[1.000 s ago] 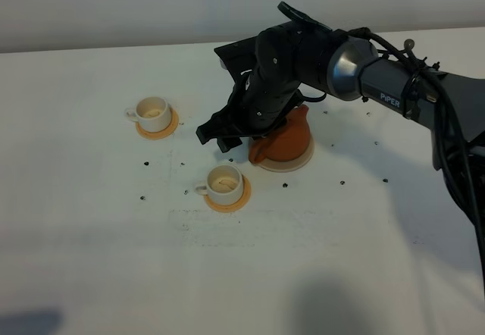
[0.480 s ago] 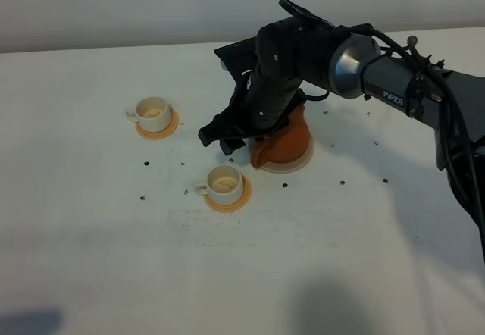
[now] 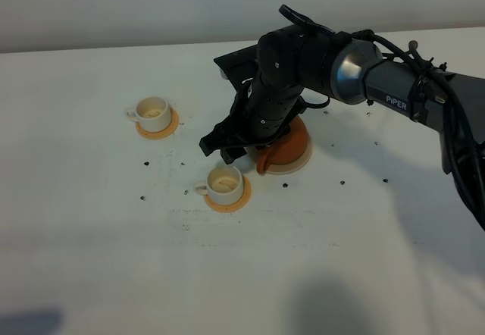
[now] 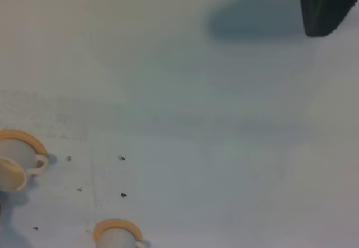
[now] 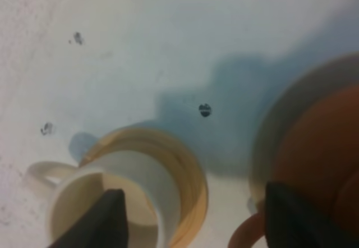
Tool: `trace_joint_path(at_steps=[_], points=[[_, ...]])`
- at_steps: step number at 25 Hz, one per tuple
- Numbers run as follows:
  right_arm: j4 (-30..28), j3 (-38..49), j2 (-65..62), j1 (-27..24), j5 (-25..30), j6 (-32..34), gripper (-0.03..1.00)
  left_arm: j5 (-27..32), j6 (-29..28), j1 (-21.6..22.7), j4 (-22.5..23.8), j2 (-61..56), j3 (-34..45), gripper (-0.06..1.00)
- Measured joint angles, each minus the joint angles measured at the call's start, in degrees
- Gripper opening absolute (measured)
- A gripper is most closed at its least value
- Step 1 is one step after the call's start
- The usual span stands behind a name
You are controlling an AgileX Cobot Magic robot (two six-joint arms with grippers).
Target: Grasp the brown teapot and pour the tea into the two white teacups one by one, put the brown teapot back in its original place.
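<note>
The brown teapot sits on the pale cream disc at mid-table, partly hidden by my right arm. One white teacup stands on an orange coaster just in front of it; the other stands on a coaster at the far left. My right gripper hovers low between the near cup and the teapot, open and empty. In the right wrist view the gripper spans the near cup and the teapot. In the left wrist view only a dark piece of my left gripper shows.
Small dark specks dot the white table around the cups. Both cups on their coasters show in the left wrist view. The right arm's cables run off at the right edge.
My right gripper has moved forward from the teapot's side toward the near cup. The teapot has turned slightly on its disc; the cups stay in place.
</note>
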Motion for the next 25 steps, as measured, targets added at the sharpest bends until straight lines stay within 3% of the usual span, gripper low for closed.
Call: trace_joint_path(at_steps=[13, 25], points=[[-1.4, 0.5, -1.9, 0.0, 3.0, -0.7, 0.52, 0.0, 0.0, 0.0, 0.0, 0.0, 0.0, 0.35], [-1.1, 4.6, -4.0, 0.0, 2.4, -2.0, 0.52, 0.0, 0.0, 0.0, 0.0, 0.0, 0.0, 0.35]])
